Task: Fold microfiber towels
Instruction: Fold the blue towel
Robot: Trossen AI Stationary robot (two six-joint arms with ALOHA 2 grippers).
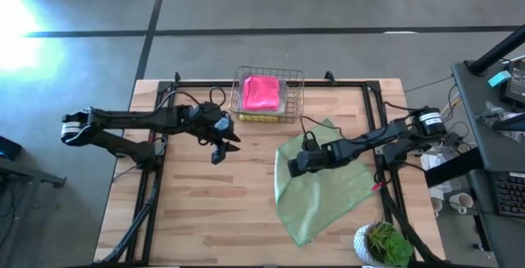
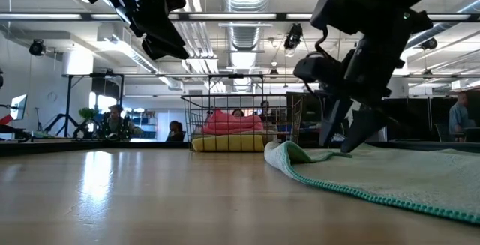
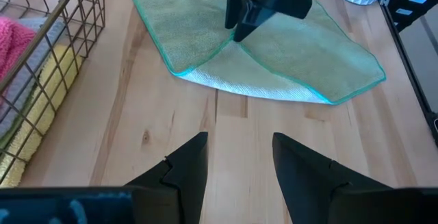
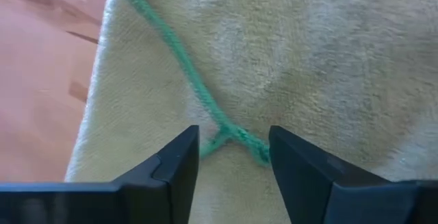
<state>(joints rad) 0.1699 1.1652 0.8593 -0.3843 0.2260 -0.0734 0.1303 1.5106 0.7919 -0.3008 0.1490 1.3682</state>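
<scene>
A pale sage green towel (image 1: 324,190) lies spread on the table's right half, with one part folded over onto itself (image 3: 191,32). My right gripper (image 1: 293,165) is open over the towel's left part, fingers pointing down. A teal-stitched corner (image 4: 229,133) of the upper layer lies between the fingers. My left gripper (image 1: 220,152) is open and empty, held above the table near the basket. The hot pink towel (image 1: 262,92) lies on top in the copper wire basket (image 1: 238,96). Grey (image 3: 31,70) and yellow (image 3: 48,97) towels lie under it. The lime green towel's edge shows between them. My right gripper (image 2: 343,144) has its open fingertips (image 2: 352,141) down at the towel's top surface, one on either side of the stitched corner (image 4: 229,133), coming from above. I cannot tell whether they touch the cloth. The towel lies flat on the table.
The basket stands at the table's far edge, middle. A potted plant (image 1: 381,243) in a white patterned pot stands at the near right corner, beside the towel. Bare wood lies between the two grippers and across the near left. People sit in the room beyond the table.
</scene>
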